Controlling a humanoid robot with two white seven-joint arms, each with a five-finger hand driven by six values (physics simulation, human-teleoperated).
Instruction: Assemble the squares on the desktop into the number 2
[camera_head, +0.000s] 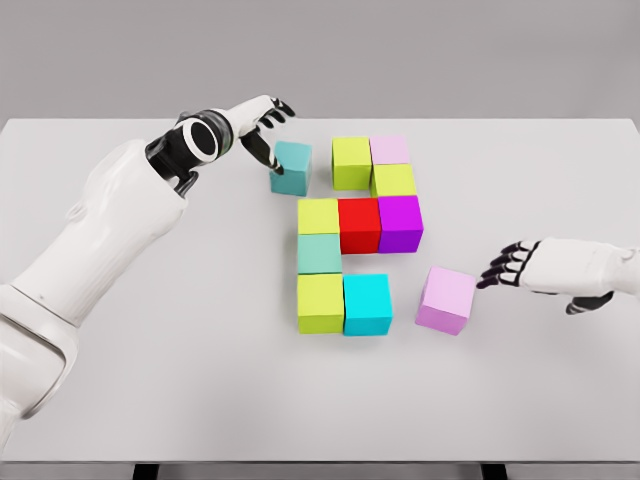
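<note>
Coloured cubes lie on the white table (150, 380). A teal cube (291, 167) sits at the upper left, a small gap left of a lime cube (351, 162); my left hand (268, 135) touches its left side, thumb and fingers curled around its top corner. A pale pink cube (390, 150) and a lime cube (394, 180) follow on the right. Below lie a lime (318, 215), red (359, 224) and purple cube (400, 222), then a mint (319, 253), a lime (320, 302) and a cyan cube (367, 304). A lilac cube (446, 298) sits apart; my right hand (503, 268) hovers just right of it, fingers relaxed.
The table's front edge (320, 462) runs along the bottom of the view. My left forearm (110, 230) crosses the table's left side.
</note>
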